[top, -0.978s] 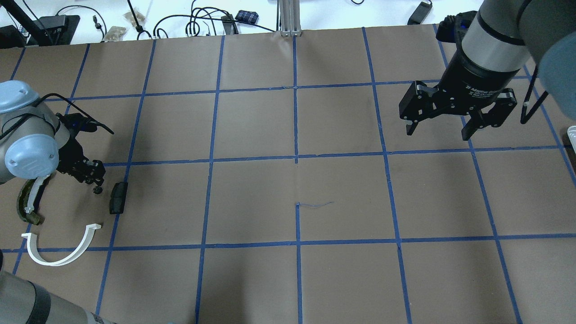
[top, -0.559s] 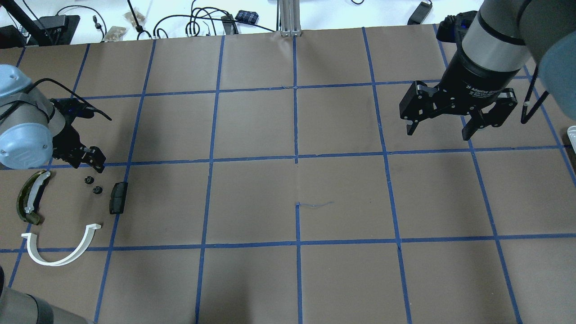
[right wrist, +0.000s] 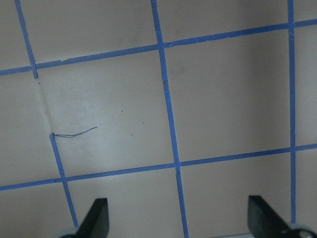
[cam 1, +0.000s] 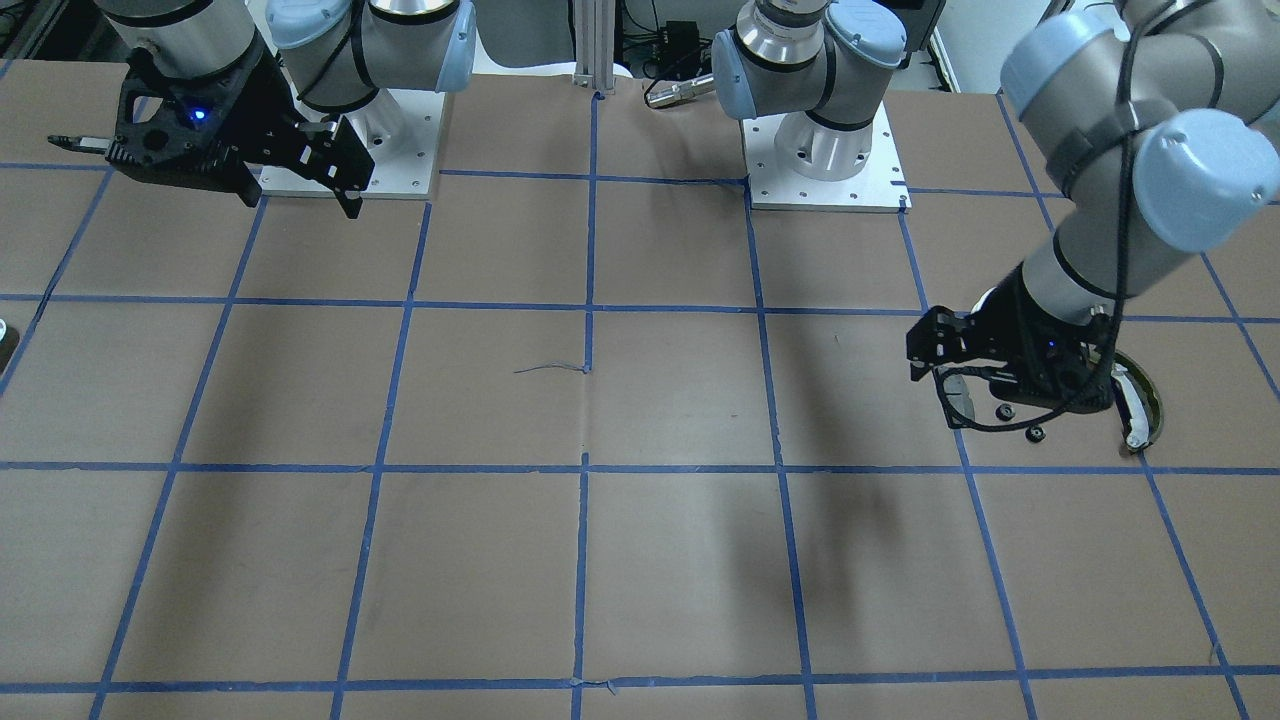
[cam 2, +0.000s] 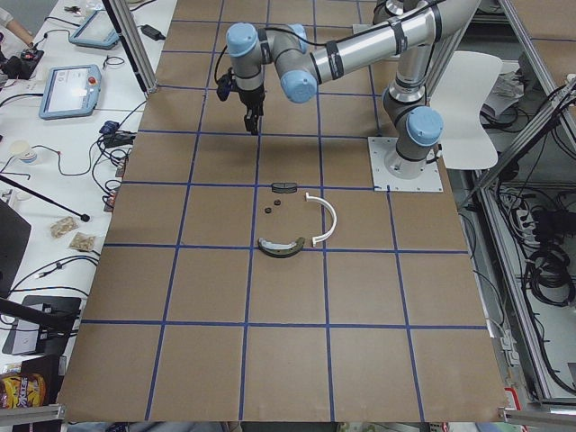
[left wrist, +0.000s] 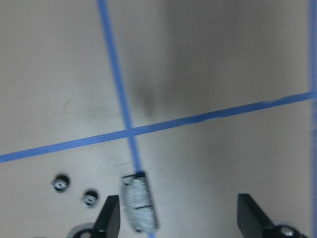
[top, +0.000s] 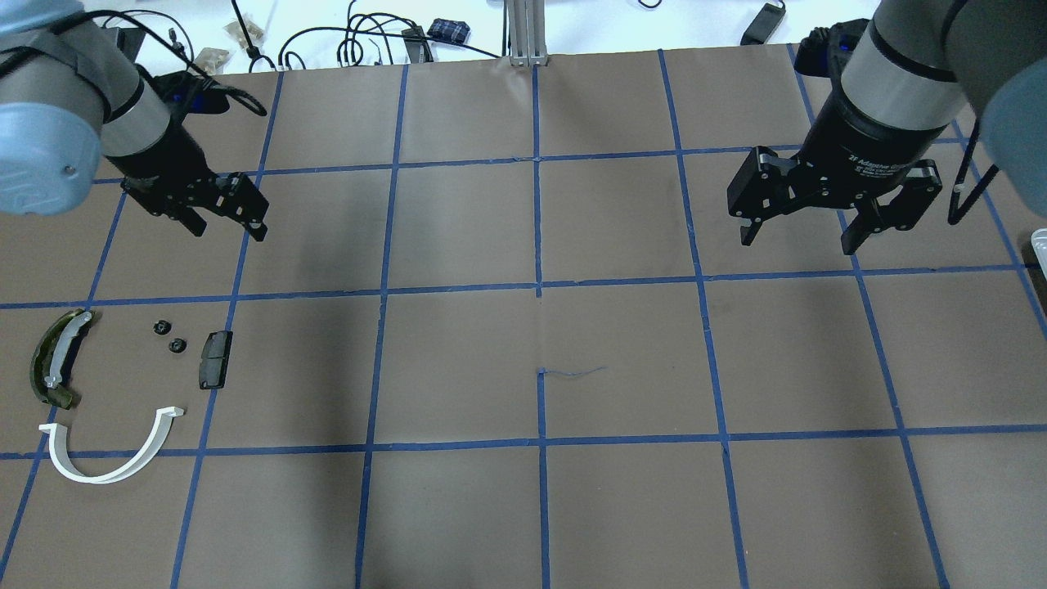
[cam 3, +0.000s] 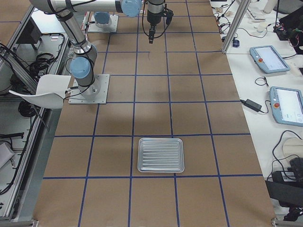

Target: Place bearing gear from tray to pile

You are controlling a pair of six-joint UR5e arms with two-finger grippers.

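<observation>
Two small black bearing gears (top: 162, 328) (top: 177, 346) lie on the table in the pile, between the olive-dark curved piece (top: 57, 368) and the dark grey block (top: 215, 358). The white half-ring (top: 110, 450) lies nearer the robot. My left gripper (top: 222, 219) is open and empty, raised beyond the pile. Its wrist view shows the gears (left wrist: 60, 184) (left wrist: 89, 198) and the block (left wrist: 141, 203) below the open gripper (left wrist: 181, 218). My right gripper (top: 826, 233) is open and empty, also in its wrist view (right wrist: 181, 220).
A silver ribbed tray (cam 3: 161, 154) lies at the table's right end, with nothing visible in it; only its edge (top: 1039, 244) shows in the overhead view. Cables and small items lie beyond the table's far edge (top: 393, 45).
My left gripper let go over the pile, then lifted away to the far side and right. A second gear now lies beside the first. The right arm has not moved.
</observation>
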